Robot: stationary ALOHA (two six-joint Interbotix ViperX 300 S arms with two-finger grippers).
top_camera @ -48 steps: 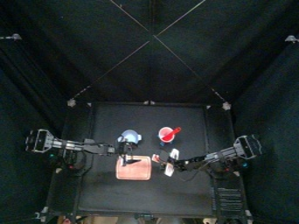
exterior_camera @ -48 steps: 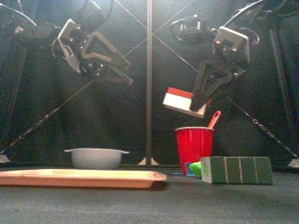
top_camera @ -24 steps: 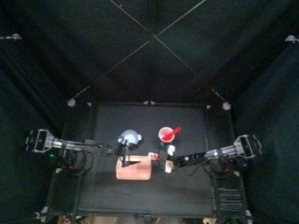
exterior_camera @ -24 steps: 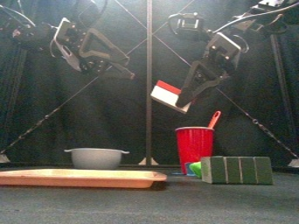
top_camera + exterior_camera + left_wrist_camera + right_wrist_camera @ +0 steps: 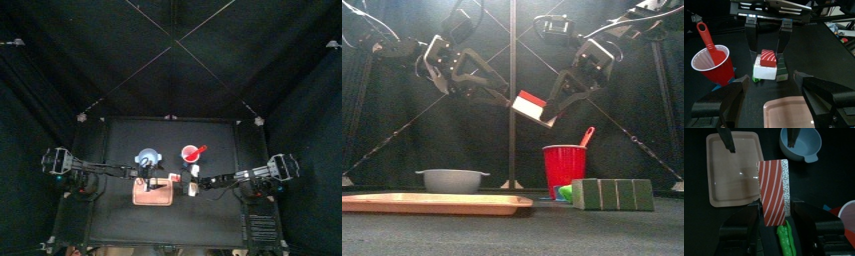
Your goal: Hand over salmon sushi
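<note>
The salmon sushi (image 5: 532, 106) is a small red-topped block with a white side. My right gripper (image 5: 559, 97) is shut on it and holds it high above the table, near the middle. In the right wrist view the sushi (image 5: 773, 190) stands between that gripper's own jaws. My left gripper (image 5: 493, 91) is open and hangs just left of the sushi at the same height. In the left wrist view the sushi (image 5: 767, 63) lies straight ahead of the spread jaws, held from beyond by the right gripper's fingers (image 5: 751, 37). I cannot tell whether the left jaws touch it.
A pink board (image 5: 436, 203) lies at the front left of the table. A grey-blue bowl (image 5: 452, 180) stands behind it. A red cup (image 5: 565, 170) with a red spoon, a small green item (image 5: 565, 193) and a dark green box (image 5: 613, 193) stand at the right.
My right gripper has carried the sushi to the left and a little up. My left gripper has moved right, close to the sushi.
</note>
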